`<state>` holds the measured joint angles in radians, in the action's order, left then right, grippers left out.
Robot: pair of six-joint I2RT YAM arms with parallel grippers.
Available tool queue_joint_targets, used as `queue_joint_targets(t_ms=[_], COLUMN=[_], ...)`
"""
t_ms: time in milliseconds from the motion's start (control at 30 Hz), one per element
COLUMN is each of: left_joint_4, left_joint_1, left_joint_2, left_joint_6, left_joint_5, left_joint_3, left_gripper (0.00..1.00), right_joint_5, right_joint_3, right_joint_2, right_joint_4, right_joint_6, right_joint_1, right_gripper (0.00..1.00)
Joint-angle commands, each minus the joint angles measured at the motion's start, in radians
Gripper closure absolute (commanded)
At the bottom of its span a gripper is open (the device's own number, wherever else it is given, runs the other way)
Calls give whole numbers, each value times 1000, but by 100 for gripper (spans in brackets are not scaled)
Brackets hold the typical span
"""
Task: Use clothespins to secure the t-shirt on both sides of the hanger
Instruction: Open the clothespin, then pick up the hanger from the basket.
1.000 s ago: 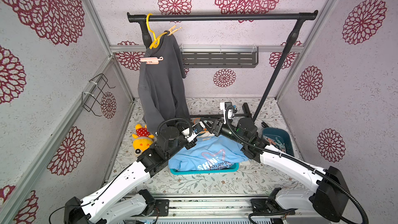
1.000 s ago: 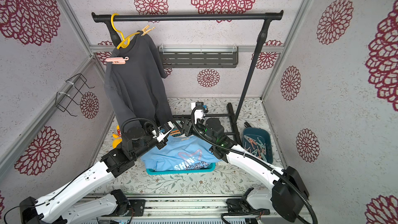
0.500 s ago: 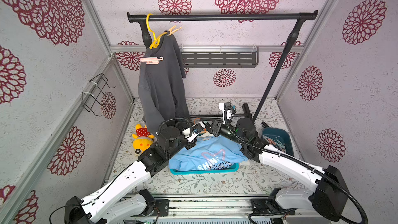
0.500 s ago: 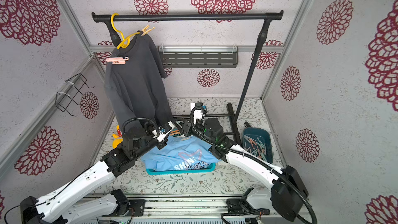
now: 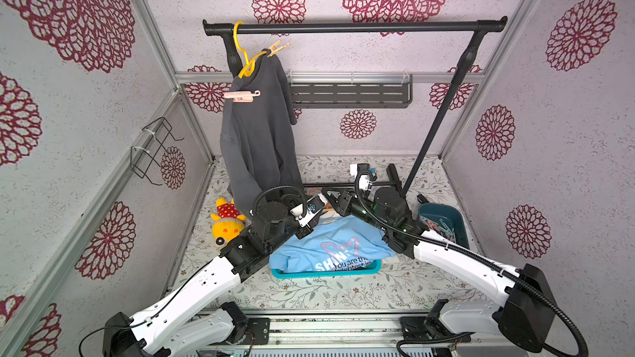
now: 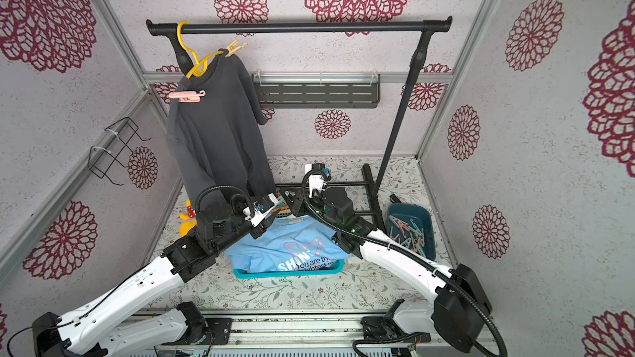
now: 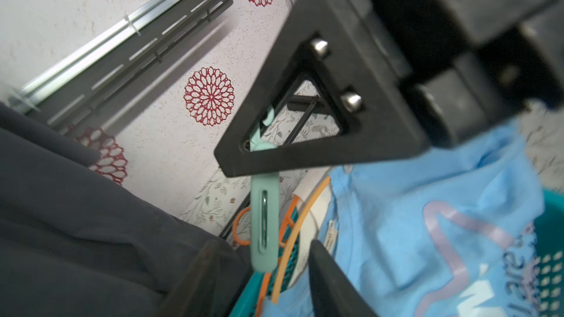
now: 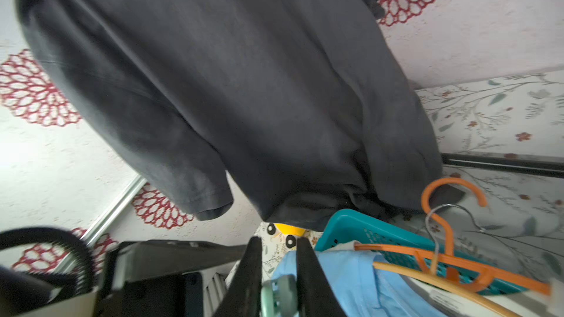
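Observation:
A dark grey t-shirt (image 5: 257, 139) hangs on a yellow hanger (image 5: 242, 53) at the rail's left end. A peach clothespin (image 5: 278, 48) and a pink clothespin (image 5: 242, 96) sit on its shoulders. Both grippers meet low, above the basket's far edge. My right gripper (image 8: 278, 242) is shut on one end of a mint green clothespin (image 7: 264, 218). My left gripper (image 7: 262, 245) stands open around the pin's other end, its fingers apart from it. A light blue t-shirt (image 5: 330, 245) lies in the teal basket (image 5: 326, 271).
Orange hangers (image 8: 448, 239) lie at the basket's far edge. A dark teal bin (image 5: 443, 224) with several clothespins stands on the right. A yellow plush toy (image 5: 228, 221) sits on the left. The black rail (image 5: 354, 27) and its slanted post (image 5: 436, 125) cross above.
My left jaws have opened and let go of the mint clothespin. My right jaws have closed on it. Both arms have stayed almost in place.

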<state>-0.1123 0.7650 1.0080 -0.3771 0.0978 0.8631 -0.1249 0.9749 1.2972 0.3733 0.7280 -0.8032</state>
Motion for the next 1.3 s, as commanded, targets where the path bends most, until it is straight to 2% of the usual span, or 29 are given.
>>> queue_joint_targets(t_ms=[0,200,367,533,700,1033,1267], left_joint_4=[-12,-158,-357,-505,-582,-537,-547], left_joint_1=[8,4,-35,-116,-182,-278,-298], left_joint_2=[-23,-82,-106,-90,-29,81,179], left_joint_6=[28,70,154,232,272,265,241], left_joint_5=[-11,6,34,12,-5,-63,-103], left_joint_3=[9,19,49,73,78,47,68], left_gripper=[39,35,37,42,49,51,54], right_joint_5=[141,313,392,395,371,288,237], right_joint_3=[47,73,53,0,-54,-115,-118], right_joint_2=[-21,0,10,-23,-74,-140,-164], right_joint_4=[-83,-197,-217,-201,-179,-147,-146], right_joint_6=[-89,-214,-293,-318,-324,-321,-319], right_joint_1=[-2,5,50,107,142,145,145], right_gripper=[90,100,100,100,100,100,100])
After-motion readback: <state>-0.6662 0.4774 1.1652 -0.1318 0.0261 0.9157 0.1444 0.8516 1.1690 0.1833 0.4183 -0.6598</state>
